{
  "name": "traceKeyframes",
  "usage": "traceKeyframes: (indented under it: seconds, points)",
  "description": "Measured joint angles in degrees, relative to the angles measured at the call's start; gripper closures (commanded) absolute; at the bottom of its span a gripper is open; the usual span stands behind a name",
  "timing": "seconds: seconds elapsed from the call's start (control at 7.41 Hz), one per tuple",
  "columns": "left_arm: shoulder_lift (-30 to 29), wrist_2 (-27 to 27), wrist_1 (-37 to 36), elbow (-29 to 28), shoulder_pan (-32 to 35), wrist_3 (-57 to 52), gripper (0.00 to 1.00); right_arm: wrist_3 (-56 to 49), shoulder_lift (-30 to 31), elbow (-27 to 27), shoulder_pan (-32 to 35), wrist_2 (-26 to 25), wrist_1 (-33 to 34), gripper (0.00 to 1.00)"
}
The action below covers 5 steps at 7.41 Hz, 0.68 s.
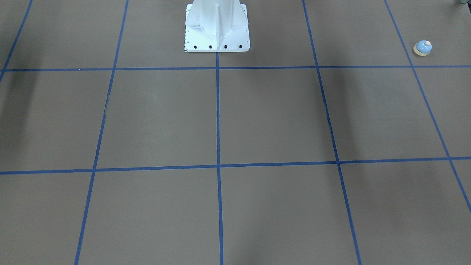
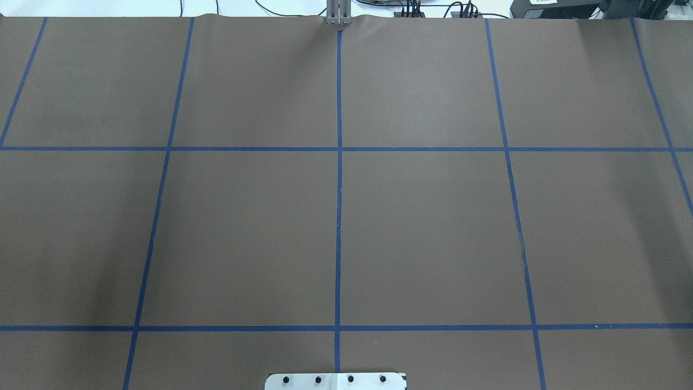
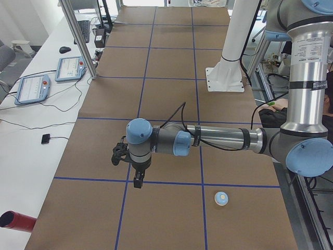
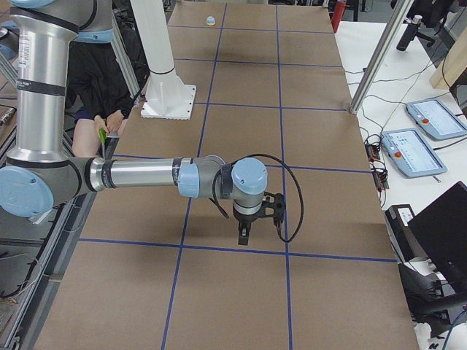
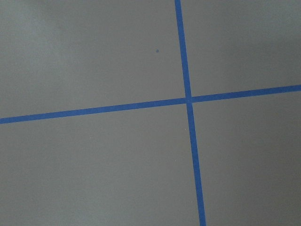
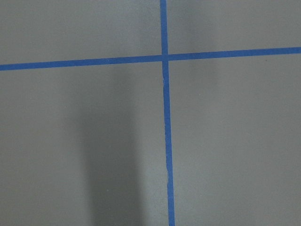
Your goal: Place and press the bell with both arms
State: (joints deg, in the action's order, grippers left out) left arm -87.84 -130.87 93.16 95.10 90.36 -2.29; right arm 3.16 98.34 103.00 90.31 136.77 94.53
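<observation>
Grippers: you are viewing the left gripper (image 3: 137, 182) and the right gripper (image 4: 243, 237) from the side cameras only. Both are hanging over the table (image 3: 166, 52), and how far either is opening cannot be told. The bell (image 1: 422, 48) is sitting upright on the robot's left side, well apart from both.

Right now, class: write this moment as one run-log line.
phase: before pick | bell: upright on table, untouched | left gripper: hovering, apart from bell, state unclear | right gripper: hovering, state unclear
</observation>
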Motion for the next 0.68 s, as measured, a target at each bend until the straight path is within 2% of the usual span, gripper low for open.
traceKeyframes:
  seconds: [0.4, 0.68]
  points:
    - [-0.24, -0.01, -0.22, 0.57, -0.03, 0.42, 0.0, -0.02, -0.37, 0.39, 0.04, -0.13, -0.06, 0.0]
    - [-0.67, 0.44, -3.25, 4.6, 0.03, 0.87, 0.0, 0.01, -0.47, 0.78, 0.04, 0.07, -0.05, 0.0]
